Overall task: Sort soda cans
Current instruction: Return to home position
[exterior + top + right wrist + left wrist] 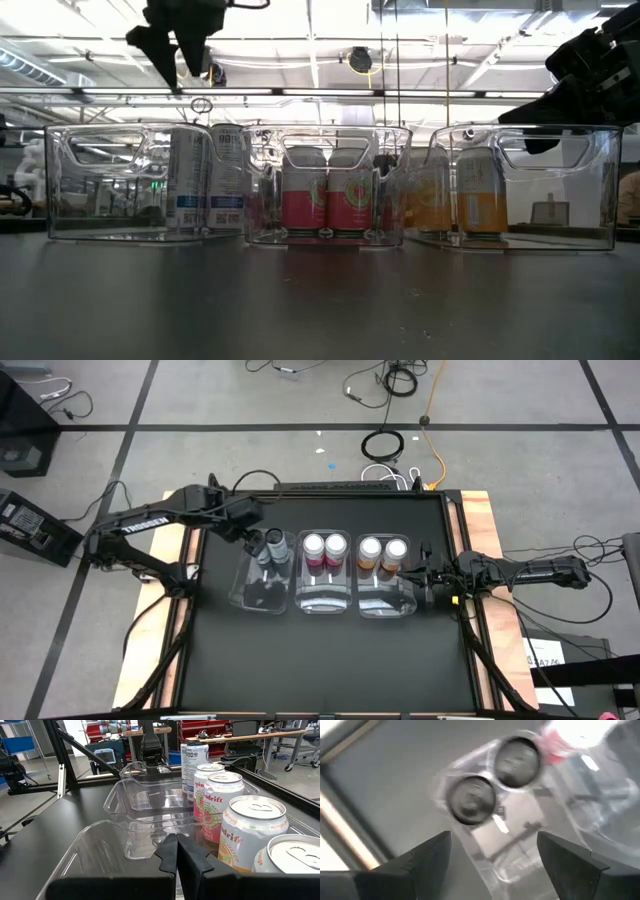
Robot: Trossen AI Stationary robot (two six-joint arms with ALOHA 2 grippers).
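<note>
Three clear bins stand in a row, each holding two upright cans on its floor. Two silver-white cans (268,547) (470,800) are in the left bin, two pink-red cans (324,546) (330,195) in the middle bin, and two orange cans (383,548) (250,830) in the right bin. My left gripper (495,855) (172,55) hangs open above the silver-white cans, well clear of their tops. My right gripper (176,847) (408,573) is shut. It hovers over the right bin's near-right part, beside the orange cans, and touches nothing.
The left bin (262,588), middle bin (322,600) and right bin (385,603) stand close side by side on the black table, and their near halves hold no cans. Bare tabletop (320,670) lies toward the near edge. Wooden boards run along both table sides.
</note>
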